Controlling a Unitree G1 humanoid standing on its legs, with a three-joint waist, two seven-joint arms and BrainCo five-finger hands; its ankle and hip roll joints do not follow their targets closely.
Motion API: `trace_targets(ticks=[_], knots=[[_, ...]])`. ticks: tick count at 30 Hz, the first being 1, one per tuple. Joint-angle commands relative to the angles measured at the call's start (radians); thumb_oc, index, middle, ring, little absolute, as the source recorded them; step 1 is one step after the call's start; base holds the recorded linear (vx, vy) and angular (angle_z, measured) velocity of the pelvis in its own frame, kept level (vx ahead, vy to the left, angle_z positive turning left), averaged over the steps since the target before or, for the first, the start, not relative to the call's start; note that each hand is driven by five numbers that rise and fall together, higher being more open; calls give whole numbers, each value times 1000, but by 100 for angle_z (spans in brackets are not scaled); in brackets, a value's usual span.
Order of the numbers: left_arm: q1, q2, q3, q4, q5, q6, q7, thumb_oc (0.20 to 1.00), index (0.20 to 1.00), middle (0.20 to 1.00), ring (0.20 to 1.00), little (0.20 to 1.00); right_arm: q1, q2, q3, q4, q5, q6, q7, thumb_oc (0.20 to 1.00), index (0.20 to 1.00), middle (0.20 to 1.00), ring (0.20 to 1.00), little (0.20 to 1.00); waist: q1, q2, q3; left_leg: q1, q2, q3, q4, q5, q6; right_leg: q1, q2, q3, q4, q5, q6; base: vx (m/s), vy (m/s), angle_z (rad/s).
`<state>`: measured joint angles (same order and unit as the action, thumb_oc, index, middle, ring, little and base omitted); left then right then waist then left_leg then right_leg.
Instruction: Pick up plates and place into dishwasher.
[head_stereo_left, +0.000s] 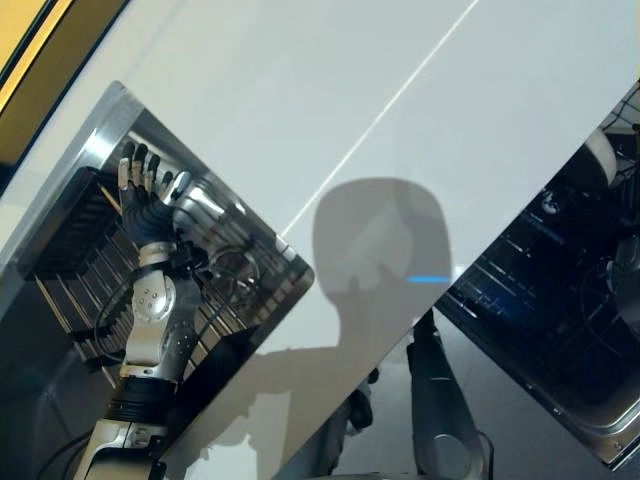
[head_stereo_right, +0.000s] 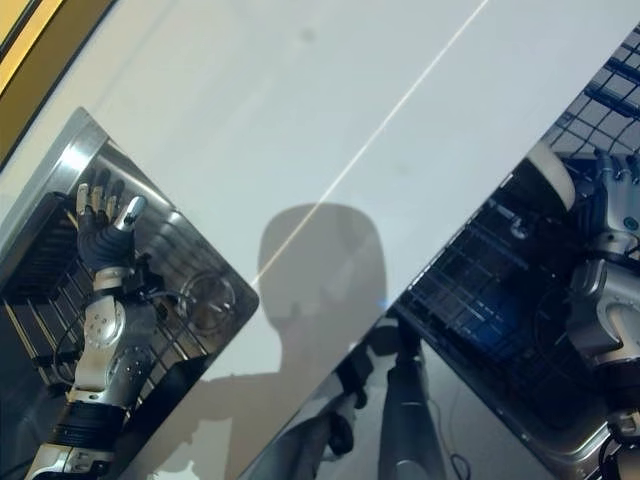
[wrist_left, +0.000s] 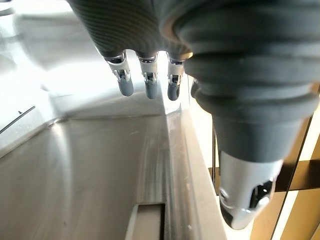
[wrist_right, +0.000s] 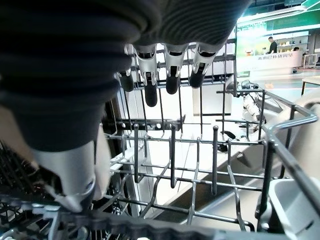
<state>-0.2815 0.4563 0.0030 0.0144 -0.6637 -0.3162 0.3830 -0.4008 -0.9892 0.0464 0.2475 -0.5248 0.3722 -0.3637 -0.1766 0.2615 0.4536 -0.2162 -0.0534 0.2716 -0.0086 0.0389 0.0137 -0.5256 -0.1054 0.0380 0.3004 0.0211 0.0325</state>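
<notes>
Stainless steel lines the sink (head_stereo_left: 95, 150) set into the white countertop (head_stereo_left: 330, 90) at its left end, and a dark wire rack (head_stereo_left: 70, 225) sits inside the basin along the far-left wall, with a round drain (head_stereo_right: 208, 297) showing on the basin floor. The left hand (head_stereo_left: 145, 195) is raised over this sink near its far corner, fingers (wrist_left: 150, 85) straight and spread, grasping nothing; its wrist view looks down on the bare steel wall and rim of the basin. Off the countertop's right edge stands the open dishwasher (head_stereo_right: 500, 320), its dark wire rack (wrist_right: 200, 165) of upright tines pulled out. A white plate (head_stereo_right: 555, 170) stands on edge in that rack at its far side, its face roughly upright and its long axis running along the rack's tines. The right hand (head_stereo_right: 615, 205) hovers just beside the plate, over the rack, fingers (wrist_right: 170, 70) extended and released, not touching it.
</notes>
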Motion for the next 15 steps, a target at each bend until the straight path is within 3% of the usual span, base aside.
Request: trace_targets(ticks=[1, 15], knots=[[23, 67, 50, -45, -15, -32, -15, 1000, 1000, 1000, 1000, 1000, 33, 12, -55, -35, -2, -20, -17, 1000, 1000, 1000, 1000, 1000, -14, -35, 14, -54, -5, 0, 168, -99, -36, 91, 7, -7, -107, -49, 43, 28, 22, 8], [138, 21, 100, -27, -15, -14, -109, 1000, 1000, 1000, 1000, 1000, 274, 69, -220, -61, 5, -76, -4, 1000, 1000, 1000, 1000, 1000, -9, -76, -102, 96, -10, 3, 146, -132, -17, 247, -7, -13, -129, -61, 62, 56, 25, 6]])
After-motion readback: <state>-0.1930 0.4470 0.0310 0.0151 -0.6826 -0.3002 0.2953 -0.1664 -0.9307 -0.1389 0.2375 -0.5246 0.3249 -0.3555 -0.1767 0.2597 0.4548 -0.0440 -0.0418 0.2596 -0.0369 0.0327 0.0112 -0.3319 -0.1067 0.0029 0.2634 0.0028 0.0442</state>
